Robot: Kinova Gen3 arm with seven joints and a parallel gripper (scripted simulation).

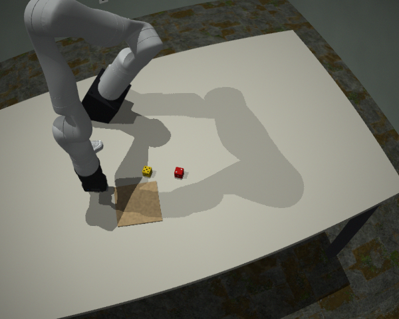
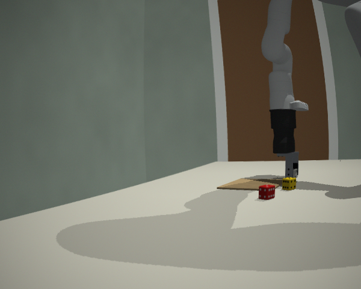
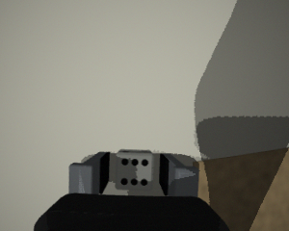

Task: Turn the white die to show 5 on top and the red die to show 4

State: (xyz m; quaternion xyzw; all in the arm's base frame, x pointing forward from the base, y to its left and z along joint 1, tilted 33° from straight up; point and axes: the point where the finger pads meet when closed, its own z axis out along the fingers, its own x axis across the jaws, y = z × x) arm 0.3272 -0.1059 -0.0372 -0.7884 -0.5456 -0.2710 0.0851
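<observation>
My gripper (image 3: 134, 167) is open and stands low over the table, just left of the tan mat (image 1: 137, 204). The white die (image 3: 135, 172) sits between my open fingers in the wrist view, showing a face with two rows of black pips. In the top view the black gripper body (image 1: 94, 181) hides the die. The yellow die (image 1: 146, 170) and the red die (image 1: 178, 172) lie flat on the bare table just beyond the mat's far edge, apart from each other. In the exterior view my fingers (image 2: 291, 169) stand right behind the yellow die (image 2: 289, 183).
The arm's black base (image 1: 103, 99) stands at the back left of the table. A corner of the mat (image 3: 267, 206) shows at the right in the wrist view. The arm casts wide shadows across the table's middle.
</observation>
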